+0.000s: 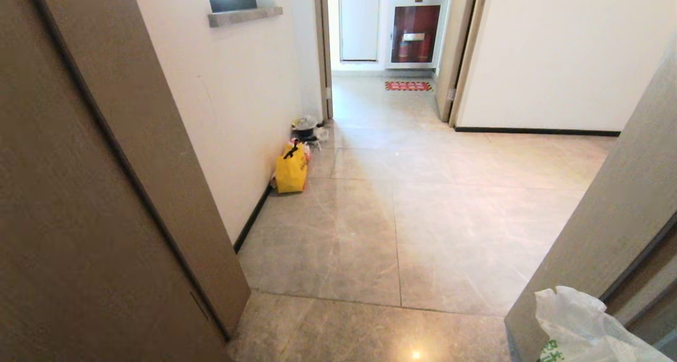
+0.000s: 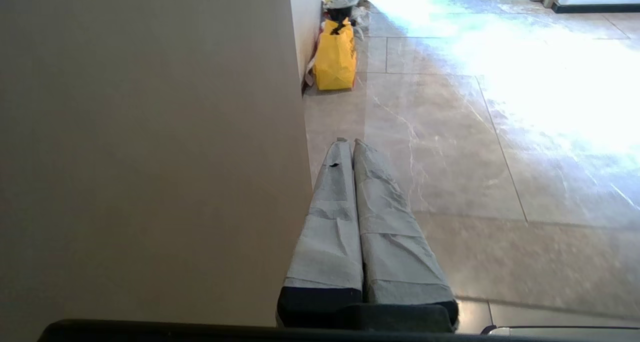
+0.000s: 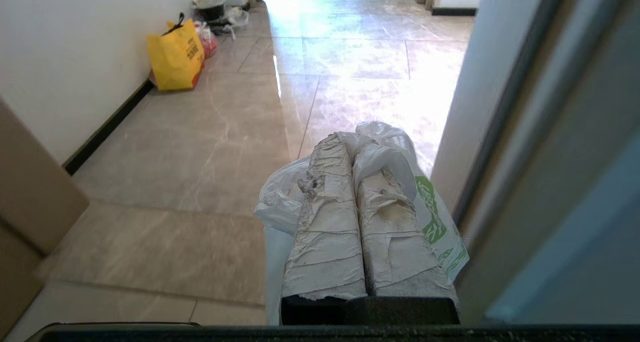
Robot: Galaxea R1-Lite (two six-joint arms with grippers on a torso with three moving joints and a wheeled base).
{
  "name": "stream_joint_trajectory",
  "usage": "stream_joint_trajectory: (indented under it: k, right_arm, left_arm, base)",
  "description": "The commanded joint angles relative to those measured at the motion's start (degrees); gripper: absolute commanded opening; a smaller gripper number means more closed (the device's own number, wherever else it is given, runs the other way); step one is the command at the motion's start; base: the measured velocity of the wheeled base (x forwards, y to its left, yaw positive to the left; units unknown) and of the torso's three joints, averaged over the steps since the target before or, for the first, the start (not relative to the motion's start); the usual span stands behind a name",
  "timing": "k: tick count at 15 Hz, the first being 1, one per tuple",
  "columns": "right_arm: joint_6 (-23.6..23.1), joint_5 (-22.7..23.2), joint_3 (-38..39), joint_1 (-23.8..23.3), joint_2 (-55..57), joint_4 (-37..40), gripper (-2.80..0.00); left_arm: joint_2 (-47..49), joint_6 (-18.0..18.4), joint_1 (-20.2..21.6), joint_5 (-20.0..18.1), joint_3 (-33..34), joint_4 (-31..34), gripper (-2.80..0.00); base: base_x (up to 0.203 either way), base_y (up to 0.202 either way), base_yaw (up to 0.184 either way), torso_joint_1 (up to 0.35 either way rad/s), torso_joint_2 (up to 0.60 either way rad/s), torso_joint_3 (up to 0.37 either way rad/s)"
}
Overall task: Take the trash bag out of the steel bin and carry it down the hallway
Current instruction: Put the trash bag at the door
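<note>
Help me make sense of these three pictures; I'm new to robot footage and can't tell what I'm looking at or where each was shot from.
This is a wheeled robot with two arms, standing in a doorway. One picture comes from a camera on its head, looking down the hallway. The other two come from cameras on its wrists, looking along the fingers.

The right gripper, wrapped in pale tape, is shut on the trash bag, a thin white plastic bag with green print; it also shows at the lower right of the head view. The left gripper is shut and holds nothing.

On the tiled floor, against the white wall, stands a yellow bag, with a dark bin and more rubbish behind it. The steel bin is not in view.
</note>
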Motion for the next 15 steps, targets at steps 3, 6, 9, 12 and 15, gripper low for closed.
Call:
stream_joint_trajectory:
  k: [3,6,9,12,15]
  right_arm:
    - [0.0,0.0,0.0,0.0,0.0,0.0,-2.80]
    - [0.0,0.0,0.0,0.0,0.0,0.0,-2.80]
    - [0.0,0.0,0.0,0.0,0.0,0.0,-2.80]
    - [0.0,0.0,0.0,0.0,0.0,0.0,-2.80]
    - [0.0,0.0,0.0,0.0,0.0,-0.1,-2.80]
  left_arm:
    - [0.0,0.2,0.0,0.0,0.0,0.0,-2.80]
    - [0.0,0.0,0.0,0.0,0.0,0.0,-2.80]
    - [0.0,0.2,0.0,0.0,0.0,0.0,-2.80]
    - [0.0,0.3,0.0,0.0,0.0,0.0,-2.80]
    - [0.0,0.6,0.0,-0.2,0.0,0.0,-2.80]
  base:
    - [0.191,0.000,0.001,0.004,0.01,0.001]
    - [0.134,0.000,0.002,0.001,0.00,0.000]
    - [0.000,0.000,0.000,0.000,0.00,0.000]
    - [0.000,0.000,0.000,0.000,0.00,0.000]
    - [0.000,0.000,0.000,0.000,0.00,0.000]
